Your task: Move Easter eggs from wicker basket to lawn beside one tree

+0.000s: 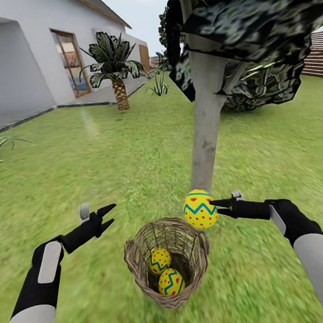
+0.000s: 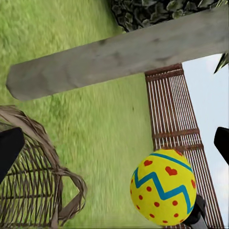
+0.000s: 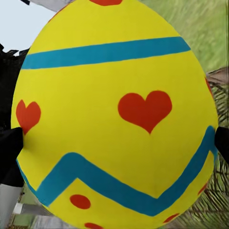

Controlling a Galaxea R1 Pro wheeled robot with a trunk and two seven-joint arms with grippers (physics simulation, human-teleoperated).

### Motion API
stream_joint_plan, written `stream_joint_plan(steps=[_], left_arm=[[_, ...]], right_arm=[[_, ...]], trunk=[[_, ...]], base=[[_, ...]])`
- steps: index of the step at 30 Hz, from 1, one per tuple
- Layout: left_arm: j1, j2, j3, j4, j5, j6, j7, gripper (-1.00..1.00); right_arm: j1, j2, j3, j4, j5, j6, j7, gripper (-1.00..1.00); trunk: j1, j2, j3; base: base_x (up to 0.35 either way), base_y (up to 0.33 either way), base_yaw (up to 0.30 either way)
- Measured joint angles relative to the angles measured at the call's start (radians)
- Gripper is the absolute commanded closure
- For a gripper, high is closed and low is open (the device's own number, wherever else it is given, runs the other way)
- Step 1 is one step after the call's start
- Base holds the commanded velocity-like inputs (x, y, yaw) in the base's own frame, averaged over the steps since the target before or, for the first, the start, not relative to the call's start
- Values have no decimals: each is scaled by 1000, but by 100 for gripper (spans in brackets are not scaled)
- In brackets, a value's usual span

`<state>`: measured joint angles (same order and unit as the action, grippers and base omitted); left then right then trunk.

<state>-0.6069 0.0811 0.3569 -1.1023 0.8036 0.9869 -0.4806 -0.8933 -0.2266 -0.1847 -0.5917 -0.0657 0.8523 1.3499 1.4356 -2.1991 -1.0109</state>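
While right jaws pinch one egg (image 1: 200,208), left jaws spread, basket (image 1: 136,256) half-hiding two.

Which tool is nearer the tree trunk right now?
Right. The right tool holds an egg just in front of the tree trunk base; the left tool hangs open across the wicker basket, farther off.

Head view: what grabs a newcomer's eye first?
The yellow Easter egg with blue zigzag and red marks, clamped in the right gripper just above the wicker basket's rim. Next, the two eggs lying in the basket on the lawn. Behind, the pale tree trunk rises close by; the left gripper hangs open, empty.
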Motion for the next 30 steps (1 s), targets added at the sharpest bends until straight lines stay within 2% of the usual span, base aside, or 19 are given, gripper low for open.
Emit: stream_joint_plan(steps=[5,8,10,14,19,23,30], left_arm=[[0,-4,0,8,6,-1,-1,-100],[0,-5,-2,12,56,-2,1,-100],[0,-6,-3,13,67,-3,2,-100],[0,-8,-6,15,71,-3,3,-100],[0,-9,-7,15,70,-3,6,-100],[0,-10,-8,17,69,-4,9,-100],[0,-10,-6,18,70,-10,6,-100]], right_arm=[[0,2,-2,1,-6,0,-4,100],[0,2,-2,1,-7,0,-4,100],[0,2,-2,1,-8,0,-5,100],[0,2,-2,1,-8,0,-5,100],[-1,3,-2,0,-2,0,-15,100],[0,2,-4,-11,-5,-27,-225,100],[0,4,-6,-12,-6,-31,-354,100]], trunk=[[0,0,4],[-8,14,12],[-15,28,20],[-31,56,35],[-50,91,50],[-65,119,63],[-69,126,67]], base=[[0,0,-281],[0,0,-281],[0,0,-281],[0,0,-250],[0,0,-27],[0,0,0],[0,0,-82]])
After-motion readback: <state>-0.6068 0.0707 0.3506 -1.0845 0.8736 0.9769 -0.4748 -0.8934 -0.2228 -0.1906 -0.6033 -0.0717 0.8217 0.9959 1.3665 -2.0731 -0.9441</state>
